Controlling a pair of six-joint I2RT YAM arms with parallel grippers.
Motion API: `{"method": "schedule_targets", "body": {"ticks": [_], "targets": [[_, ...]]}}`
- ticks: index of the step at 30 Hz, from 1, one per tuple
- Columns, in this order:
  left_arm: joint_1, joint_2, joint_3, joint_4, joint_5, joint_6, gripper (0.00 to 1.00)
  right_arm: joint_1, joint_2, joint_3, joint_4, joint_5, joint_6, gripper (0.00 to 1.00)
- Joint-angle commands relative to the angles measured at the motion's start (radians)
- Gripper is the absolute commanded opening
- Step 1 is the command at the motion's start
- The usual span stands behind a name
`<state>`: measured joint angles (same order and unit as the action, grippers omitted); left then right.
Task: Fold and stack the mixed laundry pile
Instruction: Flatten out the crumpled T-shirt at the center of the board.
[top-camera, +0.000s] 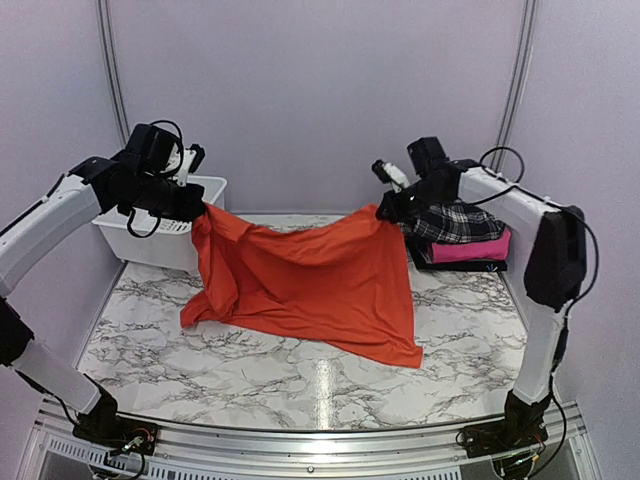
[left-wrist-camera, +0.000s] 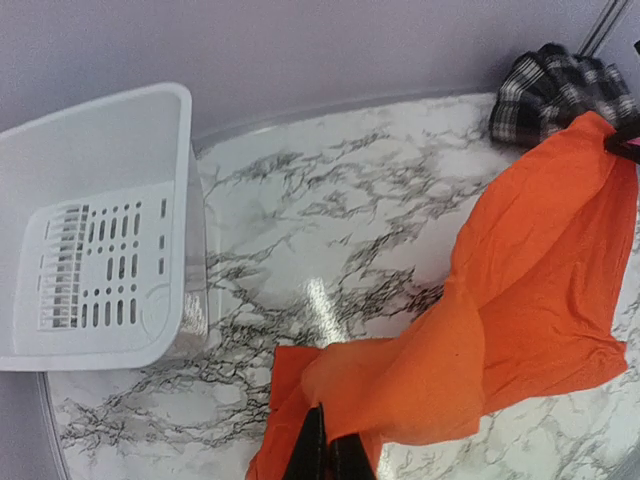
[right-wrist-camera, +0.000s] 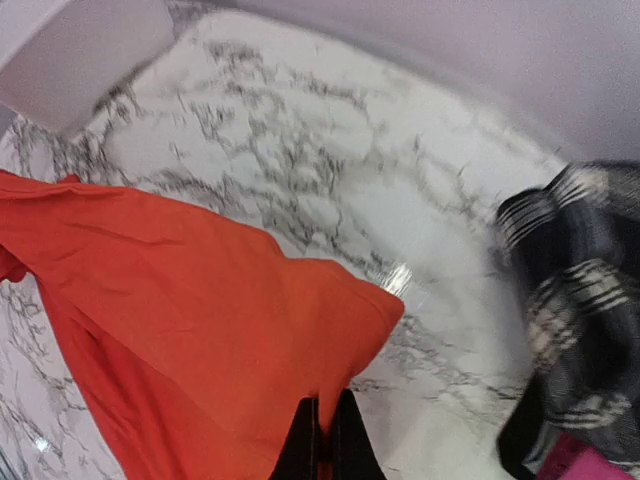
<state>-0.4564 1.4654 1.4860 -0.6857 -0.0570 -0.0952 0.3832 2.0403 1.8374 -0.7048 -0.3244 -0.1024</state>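
Observation:
The orange t-shirt (top-camera: 310, 275) hangs spread between my two grippers, its lower part trailing on the marble table. My left gripper (top-camera: 200, 208) is shut on its left top corner, seen in the left wrist view (left-wrist-camera: 330, 440). My right gripper (top-camera: 385, 211) is shut on its right top corner, seen in the right wrist view (right-wrist-camera: 328, 430). The t-shirt fills the lower right of the left wrist view (left-wrist-camera: 520, 300) and the left of the right wrist view (right-wrist-camera: 180, 320). The folded plaid shirt (top-camera: 460, 222) lies on the stack at the back right, also in the wrist views (left-wrist-camera: 560, 90) (right-wrist-camera: 580, 310).
A white plastic bin (top-camera: 160, 235) stands at the back left, right by my left gripper; it shows in the left wrist view (left-wrist-camera: 100, 260). A folded pink garment (top-camera: 470, 250) lies under the plaid shirt. The marble table (top-camera: 300, 370) has a metal rail along its near edge.

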Motion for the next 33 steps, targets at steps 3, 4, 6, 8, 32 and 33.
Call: {"method": "schedule_targets", "body": {"ticks": [3, 4, 6, 8, 32, 33], "targets": [[0.004, -0.157, 0.162, 0.035, 0.214, -0.053, 0.0, -0.003, -0.352, 0.002, 0.043, 0.098, 0.026, 0.0], [0.004, -0.175, 0.185, 0.039, 0.222, -0.057, 0.0, -0.004, -0.39, 0.003, 0.046, 0.101, 0.026, 0.0], [0.004, -0.207, 0.234, 0.049, 0.209, -0.058, 0.0, -0.003, -0.455, 0.007, 0.057, 0.113, 0.033, 0.0], [0.004, -0.225, 0.281, 0.058, 0.193, -0.042, 0.0, -0.003, -0.508, 0.023, 0.072, 0.128, 0.033, 0.0], [0.183, 0.351, 0.965, 0.359, 0.226, -0.156, 0.0, -0.106, -0.087, 0.667, 0.34, 0.166, 0.176, 0.0], [0.183, 0.338, 0.955, 0.4, 0.257, -0.158, 0.0, -0.107, -0.126, 0.638, 0.391, 0.153, 0.175, 0.0]]}}
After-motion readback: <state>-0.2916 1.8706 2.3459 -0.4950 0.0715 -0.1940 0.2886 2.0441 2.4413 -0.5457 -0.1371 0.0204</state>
